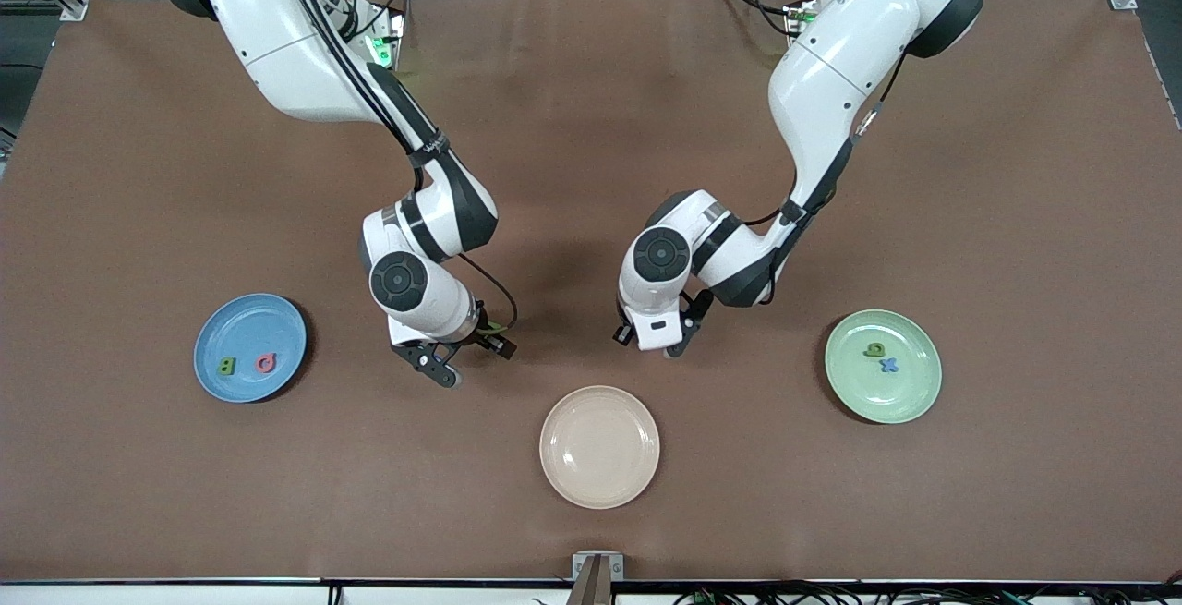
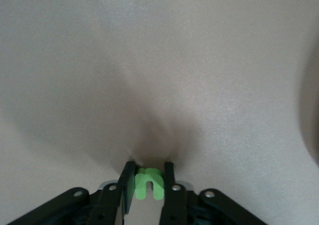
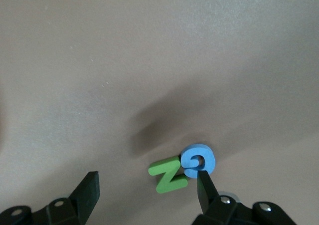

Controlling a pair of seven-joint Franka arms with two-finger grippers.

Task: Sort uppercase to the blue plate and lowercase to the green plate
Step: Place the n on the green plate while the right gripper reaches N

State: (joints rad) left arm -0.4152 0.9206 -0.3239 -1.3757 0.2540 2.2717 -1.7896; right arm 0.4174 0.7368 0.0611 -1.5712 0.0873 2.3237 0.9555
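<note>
Both arms reach down near the cream plate [image 1: 599, 446]. Left tool [image 2: 149, 181] pinches a green letter n [image 2: 149, 183]. Right tool [image 3: 147, 195], spread, hangs over two letters, green N [image 3: 168, 174] and blue G [image 3: 197, 160]. Blue plate [image 1: 222, 323] carries two letters; green plate [image 1: 910, 393] two.

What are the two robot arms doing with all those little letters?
They are sorting foam letters onto plates. The left pincer has closed on a small green n over the brown table. The right pincer is open just above a green N and a blue G that lie touching on the table. The blue plate already holds a green B and a pink Q. The green plate holds a green letter and a blue x. The cream plate holds nothing.
</note>
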